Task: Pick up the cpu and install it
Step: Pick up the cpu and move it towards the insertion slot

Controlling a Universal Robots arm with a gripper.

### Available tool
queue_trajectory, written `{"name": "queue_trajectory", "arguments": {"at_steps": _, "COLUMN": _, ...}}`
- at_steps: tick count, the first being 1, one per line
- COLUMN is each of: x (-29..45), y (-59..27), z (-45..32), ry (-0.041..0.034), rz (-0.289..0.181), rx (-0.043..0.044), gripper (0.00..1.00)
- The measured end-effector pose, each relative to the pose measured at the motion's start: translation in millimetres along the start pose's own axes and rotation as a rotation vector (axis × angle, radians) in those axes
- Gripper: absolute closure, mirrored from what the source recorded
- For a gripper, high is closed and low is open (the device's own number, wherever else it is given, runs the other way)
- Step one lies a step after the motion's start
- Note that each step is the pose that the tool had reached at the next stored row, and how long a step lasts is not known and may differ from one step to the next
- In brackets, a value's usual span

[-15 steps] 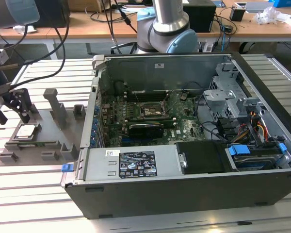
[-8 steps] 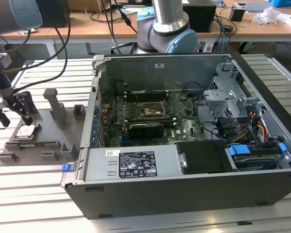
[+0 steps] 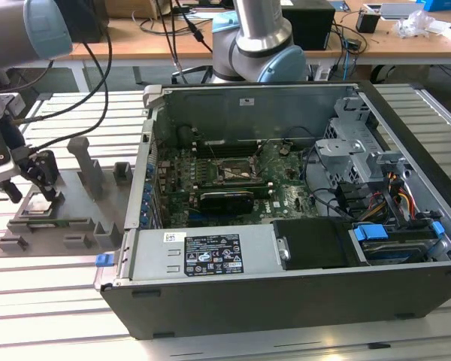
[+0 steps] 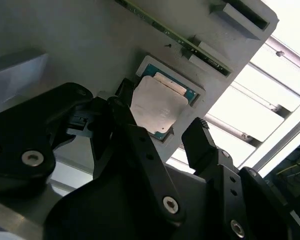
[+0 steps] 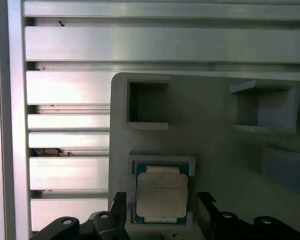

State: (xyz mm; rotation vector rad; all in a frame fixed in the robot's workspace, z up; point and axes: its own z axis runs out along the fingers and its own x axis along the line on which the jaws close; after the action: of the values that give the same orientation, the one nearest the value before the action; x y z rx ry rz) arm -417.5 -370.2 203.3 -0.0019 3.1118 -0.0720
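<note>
The cpu (image 5: 161, 195) is a small silver-grey square chip with a green rim. It lies flat in a recess of the grey fixture plate (image 3: 83, 218), at the exterior view's left (image 3: 36, 204). My gripper (image 3: 30, 188) hangs low over it, open, with one black finger on each side of the chip and small gaps between them in both wrist views (image 4: 162, 125) (image 5: 162, 212). Nothing is held. The dark socket frame (image 3: 237, 173) sits on the green motherboard inside the open computer case (image 3: 286, 301), well off to the exterior view's right.
The fixture plate carries upright grey posts (image 3: 86, 162) and empty square pockets (image 5: 147, 102). Slatted aluminium table (image 3: 52, 301) lies all around. The arm's base (image 3: 259, 45) and cables stand behind the case. Drive cages and wire bundles (image 3: 383, 188) crowd the case's right side.
</note>
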Motion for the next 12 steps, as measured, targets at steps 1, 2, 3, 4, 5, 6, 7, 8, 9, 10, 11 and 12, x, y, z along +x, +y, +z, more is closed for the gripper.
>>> {"name": "queue_trajectory", "arguments": {"at_steps": 1, "x": -0.2, "y": 0.1, "z": 1.7, "ry": -0.0002, "rz": -0.006, "rx": -0.0001, "gripper": 0.34}}
{"name": "queue_trajectory", "arguments": {"at_steps": 2, "x": -0.2, "y": 0.2, "z": 2.7, "ry": -0.0004, "rz": -0.009, "rx": -0.0003, "gripper": 0.34}}
{"name": "queue_trajectory", "arguments": {"at_steps": 3, "x": -0.3, "y": 0.2, "z": 3.7, "ry": -0.0006, "rz": -0.013, "rx": -0.0004, "gripper": 0.34}}
{"name": "queue_trajectory", "arguments": {"at_steps": 4, "x": -0.5, "y": 0.3, "z": 5.6, "ry": -0.0009, "rz": -0.02, "rx": -0.0006, "gripper": 0.34}}
{"name": "queue_trajectory", "arguments": {"at_steps": 5, "x": -0.5, "y": 0.3, "z": 6.5, "ry": -0.001, "rz": -0.022, "rx": -0.0007, "gripper": 0.34}}
{"name": "queue_trajectory", "arguments": {"at_steps": 6, "x": -0.5, "y": 0.4, "z": 7.4, "ry": -0.001, "rz": -0.023, "rx": -0.0007, "gripper": 0.34}}
{"name": "queue_trajectory", "arguments": {"at_steps": 7, "x": -0.5, "y": 0.4, "z": 8.9, "ry": -0.0011, "rz": -0.023, "rx": -0.0008, "gripper": 0.34}}
{"name": "queue_trajectory", "arguments": {"at_steps": 8, "x": -0.5, "y": 0.5, "z": 9.9, "ry": -0.001, "rz": -0.023, "rx": -0.0007, "gripper": 0.34}}
{"name": "queue_trajectory", "arguments": {"at_steps": 9, "x": -0.6, "y": 0.5, "z": 11.0, "ry": -0.001, "rz": -0.023, "rx": -0.0007, "gripper": 0.34}}
{"name": "queue_trajectory", "arguments": {"at_steps": 10, "x": -0.6, "y": 0.5, "z": 11.5, "ry": -0.001, "rz": -0.023, "rx": -0.0006, "gripper": 0.34}}
{"name": "queue_trajectory", "arguments": {"at_steps": 11, "x": -0.6, "y": 0.6, "z": 12.4, "ry": -0.0008, "rz": -0.021, "rx": -0.0006, "gripper": 0.34}}
{"name": "queue_trajectory", "arguments": {"at_steps": 12, "x": -0.6, "y": 0.9, "z": 13.6, "ry": -0.0007, "rz": -0.016, "rx": -0.0005, "gripper": 0.34}}
